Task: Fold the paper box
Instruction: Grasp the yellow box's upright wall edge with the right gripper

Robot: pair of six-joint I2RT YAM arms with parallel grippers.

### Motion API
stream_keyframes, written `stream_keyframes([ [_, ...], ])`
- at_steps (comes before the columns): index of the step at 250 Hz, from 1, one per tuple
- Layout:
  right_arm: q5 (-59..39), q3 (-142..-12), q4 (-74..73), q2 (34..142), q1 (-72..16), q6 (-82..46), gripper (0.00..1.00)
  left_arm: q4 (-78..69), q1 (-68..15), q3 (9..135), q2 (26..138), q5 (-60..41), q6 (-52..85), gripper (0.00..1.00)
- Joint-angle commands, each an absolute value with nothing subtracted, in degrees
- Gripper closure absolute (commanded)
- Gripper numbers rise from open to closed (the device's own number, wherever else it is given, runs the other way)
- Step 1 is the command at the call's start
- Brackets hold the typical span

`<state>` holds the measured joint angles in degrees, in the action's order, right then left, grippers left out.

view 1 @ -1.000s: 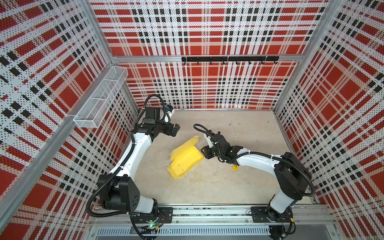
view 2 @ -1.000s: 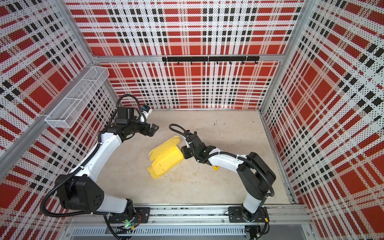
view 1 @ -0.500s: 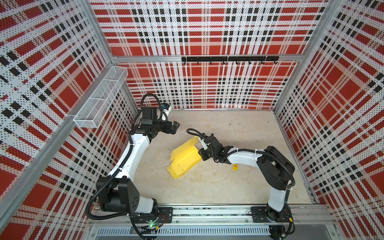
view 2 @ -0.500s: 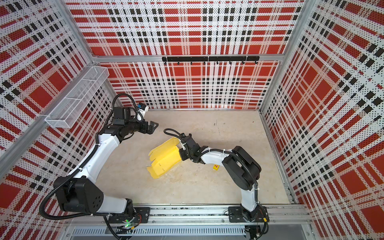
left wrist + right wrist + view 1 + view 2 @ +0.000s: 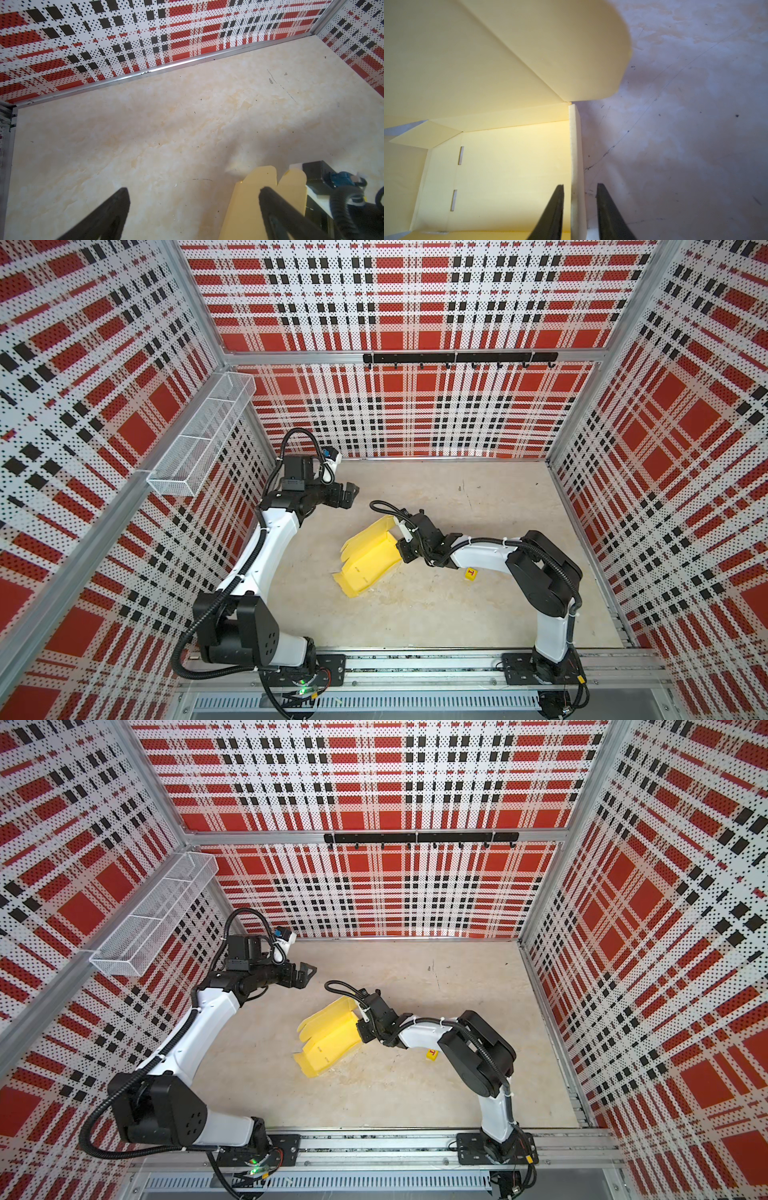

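Over the last second the right arm had folded in toward the middle of the bench (image 5: 498,489), and the right gripper (image 5: 580,185) had come to straddle one side wall (image 5: 576,155) of the paper box (image 5: 368,562). Its jaws had narrowed but were not yet shut: the right wrist view showed one finger inside the box and one outside, with a thin gap on either side of the wall. The left gripper (image 5: 348,494) had drawn back slightly toward the bench's back-left corner and hung clear of the box with its jaws wide apart, holding nothing. The box itself had barely shifted; it lay near the middle of the bench, a little toward the left edge, its base down and a rounded flap (image 5: 571,52) tilted up. This probably meant that the right arm was about to pinch and raise or crease that wall, with most of the folding still undone. Counted: one paper box, two slots (image 5: 460,155) visible in its base, two grippers, one small cube (image 5: 470,573) beside the right arm, one wire basket (image 5: 199,439) and one hook rail (image 5: 457,358).
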<state>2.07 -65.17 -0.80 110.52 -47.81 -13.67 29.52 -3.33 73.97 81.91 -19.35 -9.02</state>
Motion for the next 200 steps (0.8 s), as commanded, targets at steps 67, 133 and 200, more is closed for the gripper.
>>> stream_keyframes([
  [67,5.3,-65.1,-3.5,110.5,-48.1,-12.7,0.81,27.6,-2.2,73.0,80.5,-20.3,-7.4,0.00],
  [133,7.7,-64.3,-3.2,110.2,-48.1,-12.6,0.85,27.5,-2.0,72.8,80.6,-20.3,-7.3,0.00],
  [200,12.8,-61.4,-2.7,107.2,-47.0,-13.3,0.89,27.2,-1.8,72.5,80.6,-20.3,-7.1,0.00],
])
